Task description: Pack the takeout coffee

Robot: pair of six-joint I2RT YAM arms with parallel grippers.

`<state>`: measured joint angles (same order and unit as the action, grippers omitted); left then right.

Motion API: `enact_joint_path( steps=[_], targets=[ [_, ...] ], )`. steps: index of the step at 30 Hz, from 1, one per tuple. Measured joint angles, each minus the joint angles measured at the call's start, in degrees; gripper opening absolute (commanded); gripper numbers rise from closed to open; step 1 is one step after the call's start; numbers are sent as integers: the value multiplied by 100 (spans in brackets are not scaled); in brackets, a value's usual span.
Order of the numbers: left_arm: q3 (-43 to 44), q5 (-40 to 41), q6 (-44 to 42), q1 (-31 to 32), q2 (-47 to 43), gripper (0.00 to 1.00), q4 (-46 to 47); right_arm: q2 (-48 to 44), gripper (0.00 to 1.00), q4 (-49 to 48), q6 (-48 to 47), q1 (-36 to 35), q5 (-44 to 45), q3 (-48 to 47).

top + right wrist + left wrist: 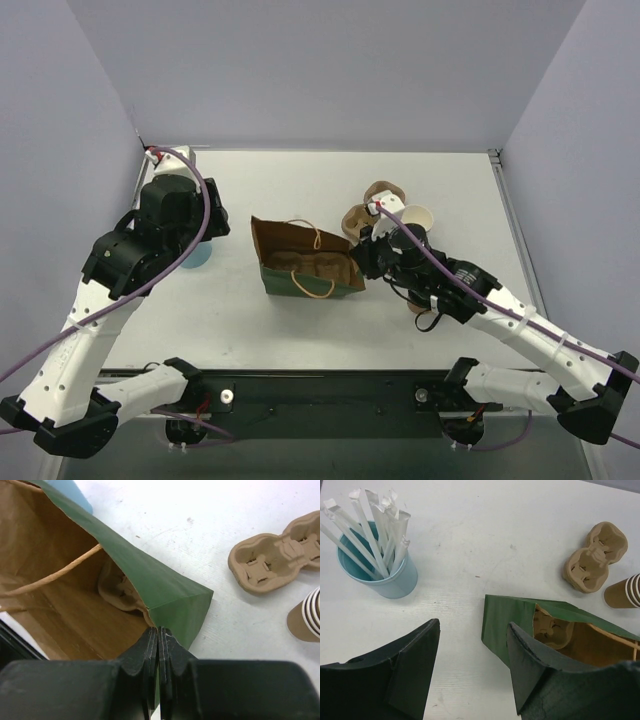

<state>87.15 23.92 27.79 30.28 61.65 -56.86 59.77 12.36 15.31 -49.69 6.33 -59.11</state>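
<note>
"Pinching the green wall of the paper bag (150, 580), is it, that right pincer (159, 641)?"

"Yes. Its own camera shows the fingers pressed together on the bag's edge, with a pulp tray (120, 592) lying inside the bag. Overhead, the arm hides that grip."

"And the left pincer (472, 672)?"

"Spread wide, holding nothing, over the desk (470, 540) between the blue cup of wrapped straws (390, 582) and the bag. Only its camera shows the gap; overhead the arm covers it."

"Where is the takeout coffee?"

"I cannot tell. Overhead, a dark shape (428, 312) lies under the right arm, too hidden to name. Both wrist views show a second pulp tray (270, 560) and stacked cups (306, 617) far right of the bag, unlidded."
</note>
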Motion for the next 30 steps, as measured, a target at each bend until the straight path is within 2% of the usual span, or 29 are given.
enact_joint_path(
  steps=[16, 30],
  targets=[
    [-153, 39, 46, 0, -92, 66, -127, -623, 0, -94, -188, -455, 168, 411],
    [-308, 138, 50, 0, -328, 65, -155, -1051, 0, -101, -505, -903, 793, 726]
  ],
)
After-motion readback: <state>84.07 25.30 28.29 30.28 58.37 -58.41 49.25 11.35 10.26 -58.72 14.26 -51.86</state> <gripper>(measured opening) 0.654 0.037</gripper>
